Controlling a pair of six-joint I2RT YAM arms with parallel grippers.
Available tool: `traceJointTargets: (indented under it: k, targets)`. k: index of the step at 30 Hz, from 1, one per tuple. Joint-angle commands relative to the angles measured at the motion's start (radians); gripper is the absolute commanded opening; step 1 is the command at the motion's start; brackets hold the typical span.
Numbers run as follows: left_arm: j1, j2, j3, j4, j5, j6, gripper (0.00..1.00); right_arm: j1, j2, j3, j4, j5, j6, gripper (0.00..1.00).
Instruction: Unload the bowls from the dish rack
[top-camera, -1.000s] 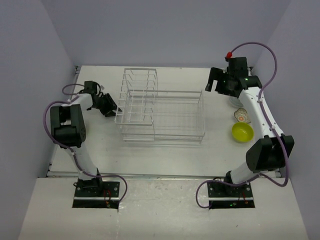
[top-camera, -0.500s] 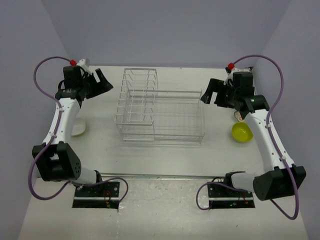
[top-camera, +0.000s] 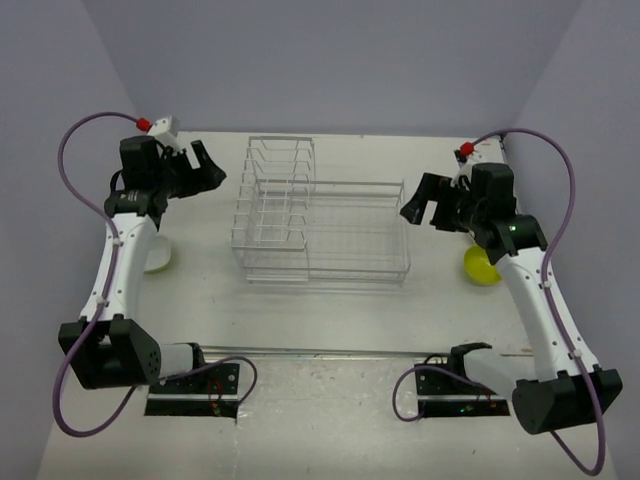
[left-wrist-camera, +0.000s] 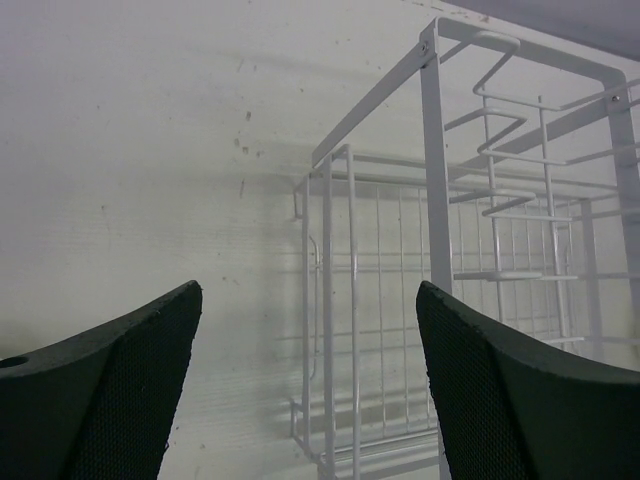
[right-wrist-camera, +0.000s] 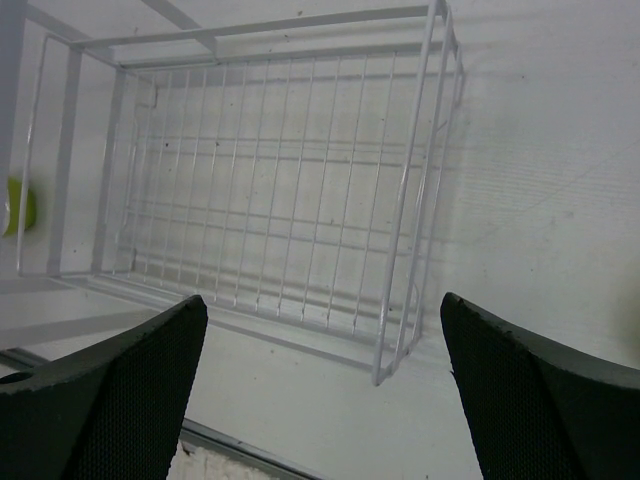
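The dish rack (top-camera: 320, 225) stands mid-table, its taller slotted section at the left end; no bowl shows inside it. It also shows in the left wrist view (left-wrist-camera: 430, 250) and the right wrist view (right-wrist-camera: 280, 200). My left gripper (top-camera: 205, 168) is open and empty, held above the table left of the slotted end (left-wrist-camera: 310, 380). My right gripper (top-camera: 420, 200) is open and empty, just off the rack's right end (right-wrist-camera: 320, 380). A lime-yellow bowl (top-camera: 480, 268) sits right of the rack, partly hidden by my right arm. A white bowl (top-camera: 155, 258) sits at the left, partly behind my left arm.
A lime-yellow patch (right-wrist-camera: 15, 205) shows at the left edge of the right wrist view, beyond the rack. Walls close in the table on the left, back and right. A metal strip (top-camera: 320, 352) runs along the table's near edge.
My left arm rose from low beside the rack to high at the back left. My right gripper came forward from the back right to the rack's right end. The left opened wider; the right stays open.
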Motion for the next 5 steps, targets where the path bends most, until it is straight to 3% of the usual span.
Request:
traceJointTargets:
  k: [1, 4, 5]
  targets:
    - [-0.002, -0.042, -0.023, 0.051, -0.014, 0.023, 0.88, 0.008, -0.032, -0.010, -0.007, -0.013, 0.013, 0.99]
    - [-0.002, -0.066, -0.062, 0.103, -0.052, 0.010, 0.88, 0.014, -0.037, -0.004, -0.006, -0.001, 0.015, 0.99]
    - [-0.004, -0.074, -0.072, 0.123, -0.063, 0.004, 1.00, 0.014, -0.035, 0.001, -0.009, 0.005, 0.018, 0.99]
